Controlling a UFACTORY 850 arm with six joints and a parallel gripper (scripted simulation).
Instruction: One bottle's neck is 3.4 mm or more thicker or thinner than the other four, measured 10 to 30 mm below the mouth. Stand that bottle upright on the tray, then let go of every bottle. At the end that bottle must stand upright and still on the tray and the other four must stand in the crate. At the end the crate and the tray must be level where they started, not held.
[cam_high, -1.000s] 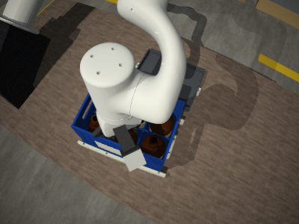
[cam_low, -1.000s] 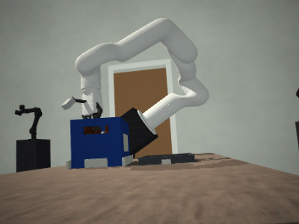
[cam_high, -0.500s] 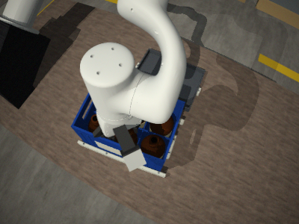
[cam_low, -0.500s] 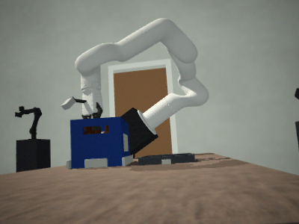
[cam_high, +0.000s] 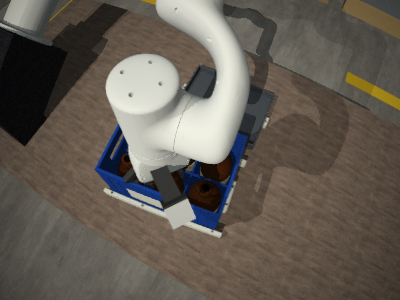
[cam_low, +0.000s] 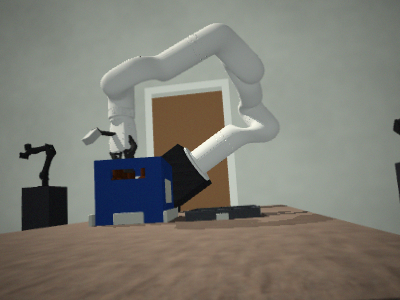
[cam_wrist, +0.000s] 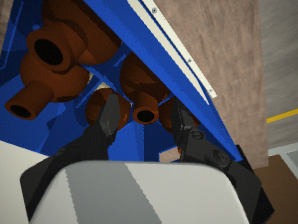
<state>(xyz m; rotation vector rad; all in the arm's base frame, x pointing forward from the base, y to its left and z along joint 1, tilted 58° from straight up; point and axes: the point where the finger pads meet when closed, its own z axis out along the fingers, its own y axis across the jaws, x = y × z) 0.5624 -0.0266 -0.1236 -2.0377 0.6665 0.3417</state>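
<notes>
A blue crate holds several brown bottles, such as one at the front right (cam_high: 205, 195). In the wrist view the crate (cam_wrist: 75, 135) is seen from above with the bottle mouths open upward. My gripper (cam_wrist: 146, 105) is open just above the crate's top, its two dark fingers standing on either side of one bottle's neck (cam_wrist: 145, 115) with a gap on each side. In the exterior view the gripper (cam_low: 124, 150) sits at the crate's top edge (cam_low: 132, 190). The dark grey tray (cam_high: 257, 107) lies flat beside the crate, partly hidden by my arm.
Other bottles stand close by: a wide-mouthed one (cam_wrist: 50, 50), one behind the left finger (cam_wrist: 97, 106) and one behind the right finger (cam_wrist: 186, 119). The tray also shows low on the table in the exterior view (cam_low: 222, 213). A small black arm on a box (cam_low: 42, 200) stands at far left.
</notes>
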